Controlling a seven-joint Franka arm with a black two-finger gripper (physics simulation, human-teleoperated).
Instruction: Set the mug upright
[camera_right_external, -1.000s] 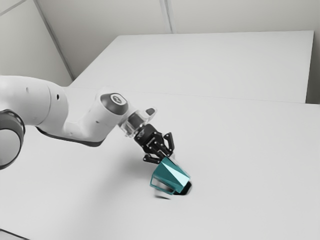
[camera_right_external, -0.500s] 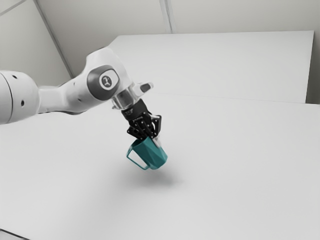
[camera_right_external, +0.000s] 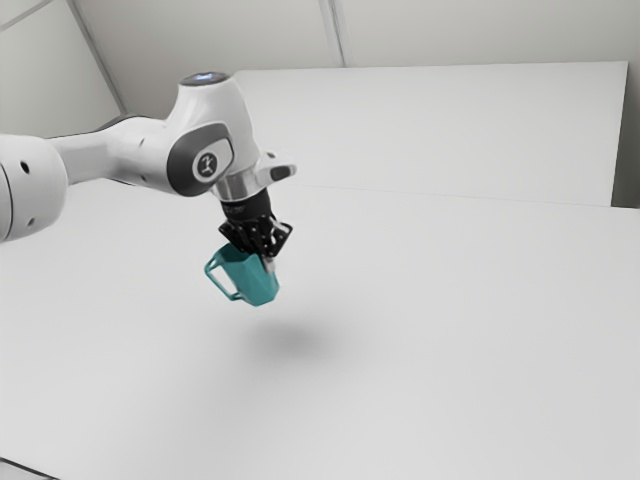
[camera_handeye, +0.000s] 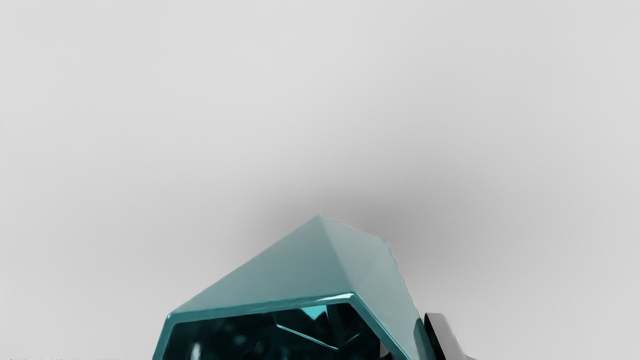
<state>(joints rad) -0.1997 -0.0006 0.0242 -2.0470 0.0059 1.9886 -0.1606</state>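
Though aslant, faceted teal mug (camera_right_external: 249, 277)

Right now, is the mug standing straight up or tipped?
Tipped: the teal mug leans, its sides slanting, held by the end effector above the table.

No legible txt, nos. or brand.
Round logo (camera_right_external: 207, 165) on arm's (camera_right_external: 212, 108) dark jt. cap (camera_right_external: 182, 167), too sm. to read.
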